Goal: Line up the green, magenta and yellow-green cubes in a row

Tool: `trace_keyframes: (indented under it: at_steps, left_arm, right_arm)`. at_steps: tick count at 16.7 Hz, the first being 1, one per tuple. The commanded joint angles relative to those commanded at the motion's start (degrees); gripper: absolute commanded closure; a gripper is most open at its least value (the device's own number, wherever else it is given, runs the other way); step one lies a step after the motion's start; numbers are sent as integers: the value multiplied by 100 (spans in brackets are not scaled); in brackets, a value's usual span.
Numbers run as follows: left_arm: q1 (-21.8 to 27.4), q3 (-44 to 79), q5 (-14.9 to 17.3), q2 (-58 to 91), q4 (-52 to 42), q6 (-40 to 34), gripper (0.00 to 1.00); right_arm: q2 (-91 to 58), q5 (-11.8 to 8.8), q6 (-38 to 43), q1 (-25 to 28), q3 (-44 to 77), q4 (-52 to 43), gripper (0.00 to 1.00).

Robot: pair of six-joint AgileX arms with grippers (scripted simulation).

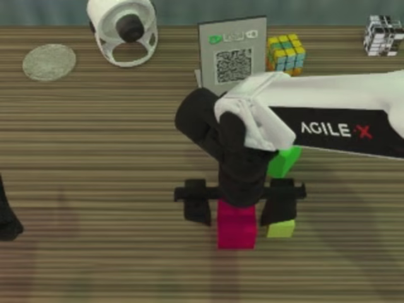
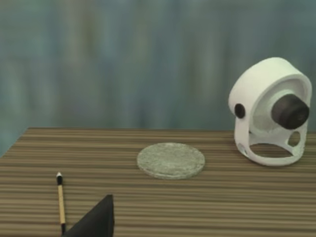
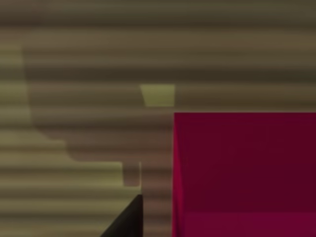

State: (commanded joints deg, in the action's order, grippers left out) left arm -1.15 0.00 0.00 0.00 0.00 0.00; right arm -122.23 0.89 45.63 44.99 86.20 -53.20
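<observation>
The magenta cube (image 1: 237, 230) lies near the table's front middle, and it fills the lower right of the right wrist view (image 3: 244, 173). My right gripper (image 1: 238, 203) hangs straight over it, open, with one finger (image 1: 197, 205) on each side and clear of the cube. One dark fingertip (image 3: 129, 217) shows beside the cube with a gap between them. The small yellow-green cube (image 1: 281, 229) sits just right of the magenta one, partly under the other finger. The green cube (image 1: 285, 160) lies behind them, mostly hidden by the right arm. My left gripper (image 1: 6, 218) is parked at the left edge.
At the back stand a white roll holder (image 1: 123, 31), a grey round disc (image 1: 49, 62), a QR-code card (image 1: 232, 53), a multicoloured puzzle cube (image 1: 286, 53) and a silver puzzle cube (image 1: 384, 35). The left wrist view shows a pencil (image 2: 60, 203) on the table.
</observation>
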Motion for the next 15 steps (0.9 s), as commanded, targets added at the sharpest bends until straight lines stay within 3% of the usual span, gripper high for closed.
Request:
trace_keyframes:
  at_steps: [9, 15]
  left_arm:
    - [0, 0, 0, 0, 0, 0, 0]
    - [0, 0, 0, 0, 0, 0, 0]
  right_arm:
    - [8, 0, -2, -6, 20, -20, 0]
    - [315, -6, 9, 41, 769, -1145, 0]
